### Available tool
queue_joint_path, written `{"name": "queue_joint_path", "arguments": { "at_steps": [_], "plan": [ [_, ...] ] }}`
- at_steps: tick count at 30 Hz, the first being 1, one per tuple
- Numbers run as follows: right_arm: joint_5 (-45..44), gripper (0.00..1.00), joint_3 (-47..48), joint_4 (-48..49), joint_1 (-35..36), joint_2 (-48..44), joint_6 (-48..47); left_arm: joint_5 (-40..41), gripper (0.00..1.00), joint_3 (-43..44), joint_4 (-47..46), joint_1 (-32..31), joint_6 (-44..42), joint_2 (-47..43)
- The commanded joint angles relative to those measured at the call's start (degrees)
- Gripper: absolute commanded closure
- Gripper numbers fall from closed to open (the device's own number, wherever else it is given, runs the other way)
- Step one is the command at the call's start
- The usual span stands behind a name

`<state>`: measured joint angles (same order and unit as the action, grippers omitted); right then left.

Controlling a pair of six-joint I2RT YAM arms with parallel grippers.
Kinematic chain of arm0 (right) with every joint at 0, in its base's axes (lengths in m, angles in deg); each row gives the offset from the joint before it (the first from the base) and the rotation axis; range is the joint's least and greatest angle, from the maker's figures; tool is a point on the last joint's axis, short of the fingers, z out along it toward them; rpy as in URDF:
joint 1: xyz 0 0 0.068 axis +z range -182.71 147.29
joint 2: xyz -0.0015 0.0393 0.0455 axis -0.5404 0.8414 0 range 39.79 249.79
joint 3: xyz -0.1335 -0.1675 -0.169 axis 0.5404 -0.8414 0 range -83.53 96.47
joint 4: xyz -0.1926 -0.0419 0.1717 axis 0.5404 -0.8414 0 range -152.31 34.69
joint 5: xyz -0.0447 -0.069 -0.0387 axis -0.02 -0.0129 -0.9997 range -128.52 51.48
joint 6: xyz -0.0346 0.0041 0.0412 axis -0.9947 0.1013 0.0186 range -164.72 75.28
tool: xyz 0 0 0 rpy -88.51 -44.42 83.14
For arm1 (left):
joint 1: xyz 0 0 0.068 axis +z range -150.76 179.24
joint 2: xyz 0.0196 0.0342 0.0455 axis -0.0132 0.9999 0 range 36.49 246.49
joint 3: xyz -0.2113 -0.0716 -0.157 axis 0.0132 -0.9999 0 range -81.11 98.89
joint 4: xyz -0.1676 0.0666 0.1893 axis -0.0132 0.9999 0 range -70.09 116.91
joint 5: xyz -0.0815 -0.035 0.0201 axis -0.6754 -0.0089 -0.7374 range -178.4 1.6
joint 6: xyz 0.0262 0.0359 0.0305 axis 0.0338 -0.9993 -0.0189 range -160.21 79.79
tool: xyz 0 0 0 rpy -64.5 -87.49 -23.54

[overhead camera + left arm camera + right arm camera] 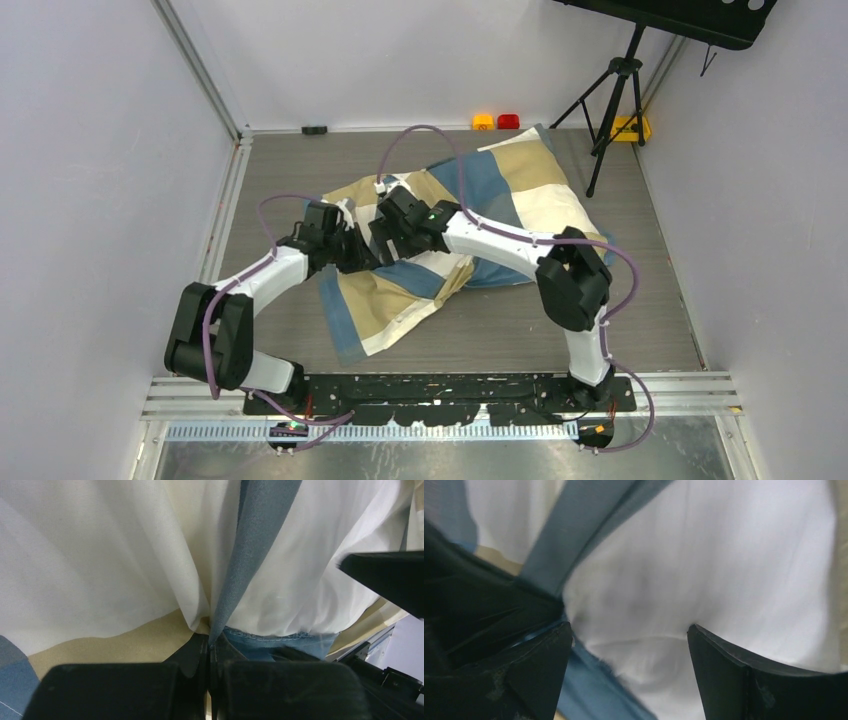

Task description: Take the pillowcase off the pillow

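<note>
The checked blue, tan and white pillowcase [470, 215] lies diagonally across the table, bulging at its far right end and flat and crumpled at its near left end. The pillow is hidden inside it; no cream surface shows. My left gripper [352, 252] is on the case's middle left and is shut on a fold of blue and white pillowcase fabric [235, 580], pinched between its jaws [210, 647]. My right gripper [392, 238] is right beside it, open, with its fingertips moving just above white pillowcase fabric [704, 565] that fills the gap [629, 630]. Both right fingers show in the left wrist view [390, 577].
A black tripod [612, 105] stands at the back right by a yellow block [632, 127]. Yellow [483, 122] and red [509, 121] blocks sit at the back wall. Grey walls close in on the left and right sides of the table. The metal rail [440, 392] runs along the near edge.
</note>
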<state>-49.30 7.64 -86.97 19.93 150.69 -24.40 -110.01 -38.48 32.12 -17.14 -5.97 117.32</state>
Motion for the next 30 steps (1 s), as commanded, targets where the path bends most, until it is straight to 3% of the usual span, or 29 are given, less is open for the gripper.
{"name": "queue_joint_path", "arguments": {
  "at_steps": [1, 8, 9, 10, 12, 13, 18, 23, 27, 30],
  "plan": [
    [-2.0, 0.1, 3.4, -2.0, -0.2, 2.8, 0.5, -2.0, 1.0, -1.2, -0.1, -0.1, -1.1, -1.5],
    [-10.2, 0.09, 6.6, -5.5, 1.1, 9.7, -0.6, -0.7, 1.0, -2.2, 0.3, -0.1, -1.6, -2.7],
    [-10.9, 0.14, 6.9, -5.6, 1.1, 10.3, -0.7, -0.5, 1.0, -2.3, 0.5, -0.1, -1.8, -2.9],
    [-11.3, 0.31, 6.8, -5.5, 1.1, 10.5, -0.7, -0.1, 1.0, -2.4, 0.9, -0.1, -1.8, -3.1],
    [-12.5, 0.92, 6.4, -4.3, 1.1, 9.7, -0.3, 1.7, 1.0, -2.3, 2.6, -0.1, -1.9, -3.6],
    [-12.8, 0.99, 5.4, -2.6, 1.1, 8.4, -0.3, 2.8, 1.0, -2.2, 3.4, -0.1, -1.8, -4.0],
    [-12.3, 1.0, -2.8, 7.5, 0.2, -4.2, 0.7, 7.1, 1.0, -2.9, 5.4, -0.1, -1.1, -6.1],
    [-4.8, 1.0, -4.0, 5.9, -6.0, -10.8, 6.6, 7.8, 1.0, -2.7, 6.0, 0.2, -1.2, -6.4],
    [4.6, 1.0, -9.4, 10.0, -13.1, -17.5, 11.7, 11.0, 1.0, -2.9, 7.8, 0.8, -1.0, -6.2],
    [4.9, 1.0, -11.9, 10.5, -16.2, -22.6, 12.4, 10.0, 1.0, -5.3, 5.8, 4.2, 0.7, -7.6]
  ]
}}
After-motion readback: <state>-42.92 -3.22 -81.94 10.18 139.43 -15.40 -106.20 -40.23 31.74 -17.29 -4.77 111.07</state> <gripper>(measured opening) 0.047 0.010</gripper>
